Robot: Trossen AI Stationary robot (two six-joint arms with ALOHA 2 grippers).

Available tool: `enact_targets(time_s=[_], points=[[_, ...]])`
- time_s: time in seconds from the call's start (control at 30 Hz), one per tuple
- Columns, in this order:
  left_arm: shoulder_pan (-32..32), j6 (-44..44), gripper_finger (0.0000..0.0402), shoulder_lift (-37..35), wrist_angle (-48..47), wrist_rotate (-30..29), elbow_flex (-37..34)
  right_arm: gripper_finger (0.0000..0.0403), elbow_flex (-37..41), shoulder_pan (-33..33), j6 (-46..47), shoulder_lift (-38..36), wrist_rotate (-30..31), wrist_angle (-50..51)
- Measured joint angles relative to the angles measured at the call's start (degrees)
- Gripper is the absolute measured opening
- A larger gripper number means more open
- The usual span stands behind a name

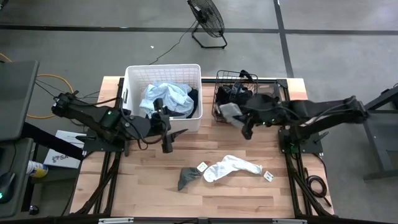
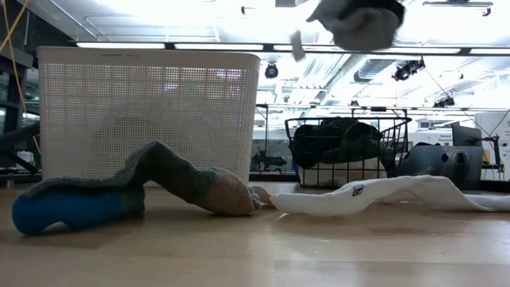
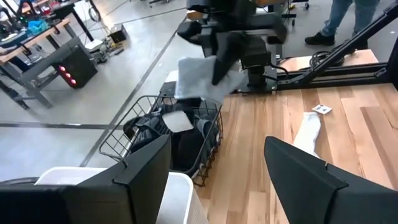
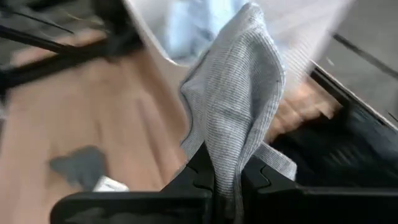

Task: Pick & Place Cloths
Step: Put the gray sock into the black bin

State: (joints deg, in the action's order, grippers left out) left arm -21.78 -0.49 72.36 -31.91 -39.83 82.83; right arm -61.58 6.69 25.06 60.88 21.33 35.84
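Note:
My right gripper (image 1: 241,122) hangs high beside the near left corner of the black wire basket (image 1: 236,79), shut on a grey ribbed cloth (image 1: 229,112). In the low view that cloth (image 2: 358,22) is far above the table. A dark grey sock with a blue toe (image 1: 186,177) and a white sock (image 1: 233,167) lie flat on the wood, small white tags (image 1: 203,167) beside them. Light blue cloths (image 1: 165,96) fill the white tub (image 1: 134,73). Dark cloths (image 3: 146,127) sit in the basket. My left gripper (image 1: 171,140) is open in front of the tub, touching nothing. My right gripper pinches the grey ribbed cloth between its two fingers (image 4: 193,177), at a bunched fold (image 4: 227,158) with several layers. The cloth is lifted clear of the table and of the basket, and its loose part (image 3: 196,78) drapes beside the gripper.
The tub and the wire basket stand side by side along the table's far edge. Open wood (image 1: 143,180) lies in the near half around the two socks. A loose tag (image 1: 268,176) lies by the right end of the white sock. A person's legs (image 3: 348,18) stand beyond the table.

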Motion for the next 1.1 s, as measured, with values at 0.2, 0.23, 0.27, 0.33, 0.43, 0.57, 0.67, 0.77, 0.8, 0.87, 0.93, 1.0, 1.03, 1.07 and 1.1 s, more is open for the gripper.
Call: enact_targets(time_s=[0.2,0.23,0.27,0.33,0.43,0.57,0.67,0.77,0.8,0.87,0.93,1.0,1.03,1.07,1.1], points=[[0.0,-0.1,0.0255,0.0,-0.9,1.2,0.0,0.001,0.0,-4.2,7.0,-4.6,2.9,15.4],[0.0,-0.2,0.0255,0.0,-1.3,1.6,0.0,0.001,0.0,-5.0,8.6,-5.1,3.4,17.9],[0.0,-0.2,0.0255,0.0,-1.6,1.7,0.0,0.001,0.0,-5.7,10.2,-5.5,3.9,20.7],[0.0,-0.3,0.0255,0.0,-1.7,1.7,0.0,0.001,0.0,-7.3,13.8,-6.2,4.7,26.1],[0.0,-0.3,0.0255,0.0,-1.7,1.7,0.0,0.001,0.0,-9.9,20.7,-6.9,6.0,34.5],[0.0,-0.3,0.0255,0.0,-1.7,1.7,0.0,0.0011,0.0,-14.0,29.6,-6.5,6.0,45.5],[0.0,-0.3,0.0255,0.0,-1.7,1.7,0.0,0.0011,0.0,-17.4,32.5,-5.7,5.9,50.2],[0.0,-0.3,0.0255,0.0,-1.8,1.7,0.0,0.001,0.0,-20.3,31.9,-4.8,5.7,50.9],[0.0,-0.3,0.0255,0.0,-1.8,1.7,0.0,0.001,0.0,-21.3,31.1,-4.4,5.7,50.4],[0.0,-0.3,0.0255,0.0,-1.9,1.7,0.0,0.001,0.0,-23.3,29.3,-3.3,5.8,50.5],[0.0,-0.3,0.0255,0.0,-2.3,1.7,0.0,0.001,0.1,-25.9,27.5,-2.0,6.0,50.7],[0.0,-0.7,0.0255,0.0,-2.8,1.7,0.0,0.001,0.9,-28.6,26.0,-0.8,6.0,50.7],[0.0,-1.1,0.0255,0.0,-3.1,1.7,0.0,0.001,1.4,-30.0,25.6,-0.2,6.0,50.6],[0.0,-1.6,0.0255,0.0,-3.3,1.8,0.0,0.001,2.0,-31.5,24.8,0.4,6.0,50.0],[0.0,-2.0,0.0255,0.0,-3.6,1.9,0.0,0.001,2.4,-32.8,24.2,1.1,6.0,49.5]])
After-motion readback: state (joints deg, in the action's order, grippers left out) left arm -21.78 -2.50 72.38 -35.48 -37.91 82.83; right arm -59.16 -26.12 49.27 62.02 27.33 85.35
